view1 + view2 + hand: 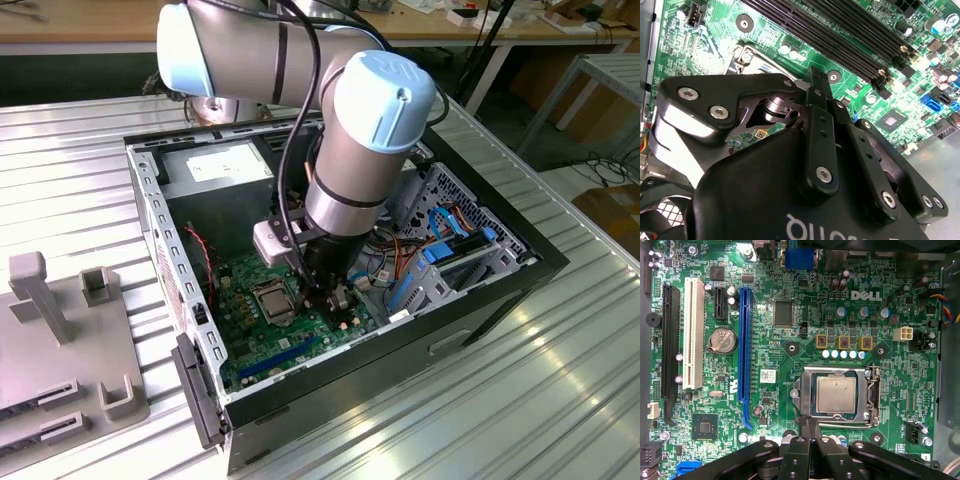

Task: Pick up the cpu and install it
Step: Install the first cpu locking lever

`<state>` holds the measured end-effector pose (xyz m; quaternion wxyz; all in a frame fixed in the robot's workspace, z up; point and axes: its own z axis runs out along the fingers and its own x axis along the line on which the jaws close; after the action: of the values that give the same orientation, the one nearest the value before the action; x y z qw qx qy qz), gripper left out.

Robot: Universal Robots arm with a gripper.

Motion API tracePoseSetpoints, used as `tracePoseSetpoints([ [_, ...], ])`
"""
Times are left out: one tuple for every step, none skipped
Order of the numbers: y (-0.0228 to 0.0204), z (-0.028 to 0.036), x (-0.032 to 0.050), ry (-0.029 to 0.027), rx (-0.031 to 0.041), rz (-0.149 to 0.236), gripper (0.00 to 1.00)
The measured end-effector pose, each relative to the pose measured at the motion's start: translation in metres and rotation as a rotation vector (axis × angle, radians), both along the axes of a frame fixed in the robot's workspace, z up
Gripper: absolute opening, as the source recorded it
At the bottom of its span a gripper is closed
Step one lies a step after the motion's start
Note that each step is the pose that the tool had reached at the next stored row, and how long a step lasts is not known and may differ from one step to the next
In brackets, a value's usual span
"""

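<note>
The cpu [836, 394], a flat square chip with a silvery-grey top, lies in its socket on the green motherboard [890, 390], with the metal socket frame [835, 371] around it. In the exterior view the cpu [272, 297] sits at the middle of the board inside the open computer case [400, 370]. My gripper [809, 426] is shut with nothing between its fingers. Its tips hover just outside the socket frame's edge, beside the cpu and apart from it. In the second wrist view the gripper [818, 82] points down at the board next to the socket. The exterior view shows the gripper [335, 300] low inside the case.
A grey power supply [215, 165] with a white label fills the case's far end. A drive cage with blue cables [450, 250] stands at the exterior view's right. Long black memory slots [840, 30] run past the socket. A grey fixture [60, 340] lies outside the case.
</note>
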<state>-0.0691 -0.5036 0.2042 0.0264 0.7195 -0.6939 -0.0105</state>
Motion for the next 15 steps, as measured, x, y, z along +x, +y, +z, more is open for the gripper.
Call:
tracePoseSetpoints([
  [0.0000, 0.0000, -0.0003, 0.0000, 0.0000, 0.000, 0.11],
  [0.0000, 0.0000, -0.0005, 0.0000, 0.0000, 0.000, 0.11],
  [0.0000, -0.0001, -0.0007, -0.0001, 0.0001, 0.000, 0.11],
  [0.0000, 0.0000, -0.0012, -0.0001, 0.0001, 0.000, 0.11],
  [0.0000, 0.0000, -0.0015, -0.0002, 0.0001, 0.000, 0.11],
  [0.0000, 0.0001, -0.0019, -0.0002, 0.0001, 0.000, 0.11],
  [0.0000, 0.0002, -0.0025, -0.0002, 0.0001, 0.000, 0.11],
  [0.0000, 0.0002, -0.0028, -0.0003, 0.0002, 0.000, 0.11],
  [0.0000, 0.0003, -0.0032, -0.0003, 0.0003, 0.000, 0.11],
  [0.0000, 0.0004, -0.0034, -0.0004, 0.0003, 0.000, 0.11],
  [0.0000, 0.0005, -0.0039, -0.0003, 0.0002, 0.000, 0.11],
  [0.0000, 0.0005, -0.0042, -0.0003, 0.0002, 0.000, 0.11],
  [0.0000, 0.0006, -0.0045, -0.0004, 0.0002, 0.000, 0.11],
  [0.0000, 0.0006, -0.0048, -0.0004, 0.0002, 0.000, 0.11],
  [0.0000, 0.0006, -0.0049, -0.0005, 0.0001, 0.000, 0.11],
])
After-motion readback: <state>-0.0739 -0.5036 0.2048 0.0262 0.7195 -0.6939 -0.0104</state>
